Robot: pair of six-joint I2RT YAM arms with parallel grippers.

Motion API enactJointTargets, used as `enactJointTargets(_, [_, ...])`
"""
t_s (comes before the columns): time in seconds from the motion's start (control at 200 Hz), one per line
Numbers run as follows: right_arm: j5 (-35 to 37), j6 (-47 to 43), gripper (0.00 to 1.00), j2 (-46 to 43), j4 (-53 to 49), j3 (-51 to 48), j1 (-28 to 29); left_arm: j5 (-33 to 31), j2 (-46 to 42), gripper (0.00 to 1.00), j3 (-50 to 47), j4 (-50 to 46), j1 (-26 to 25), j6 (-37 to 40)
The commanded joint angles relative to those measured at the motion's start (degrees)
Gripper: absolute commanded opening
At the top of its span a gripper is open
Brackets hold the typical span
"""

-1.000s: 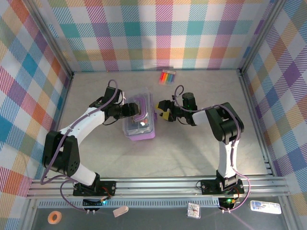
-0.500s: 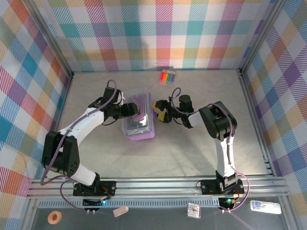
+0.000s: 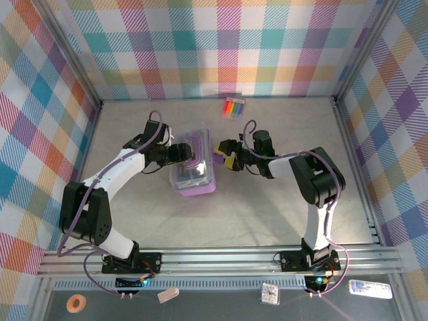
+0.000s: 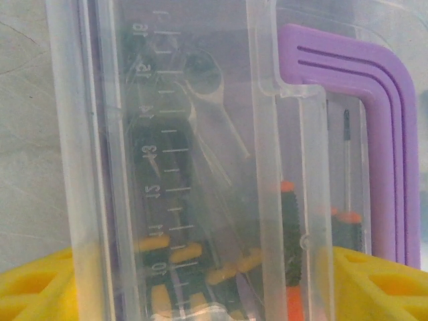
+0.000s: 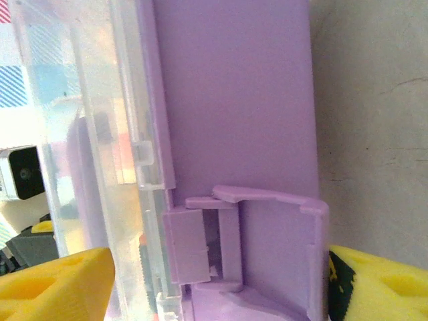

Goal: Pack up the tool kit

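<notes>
Top external: above and behind the arm bases, facing down and forward, far enough to take in the whole table [image 3: 267,214]
Left wrist: very near the tool kit [image 4: 200,134], facing its clear lid
Right wrist: very near, facing its purple side
Shared: tool kit, all three views

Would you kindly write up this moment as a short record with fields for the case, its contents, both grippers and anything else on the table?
tool kit: purple base, clear lid, lying between the two grippers
contents: a ratchet and black-and-orange screwdrivers, seen through the lid
left gripper: at the kit's left side, fingers spread
right gripper: at the kit's right side, fingers spread either side of the purple latch
elsewhere: rainbow-striped packet at the far edge of the table
</notes>
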Motion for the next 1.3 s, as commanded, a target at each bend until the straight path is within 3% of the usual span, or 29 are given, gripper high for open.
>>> enactJointTargets(0.0, [-1.66,-8.90,0.79,-1.88,-10.17,4.57,1.29,-2.11,4.29,0.62,-1.83,-12.27,0.34,-1.19])
enactJointTargets(0.29, [-0.35,-12.12,0.75,-1.66,-15.79,6.91,1.42,-2.56,6.86,0.61,0.78,-13.07,-1.20,-1.68])
enactJointTargets(0.795, [2.43,-18.42,0.74,-4.58,-24.92,8.48,1.47,-10.26,14.47,0.61,10.47,-20.74,-5.86,1.59])
enactJointTargets(1.295, [2.98,-16.74,0.70,-5.34,-25.36,9.41,1.89,-12.62,16.46,0.61,8.69,-19.93,-8.32,1.45])
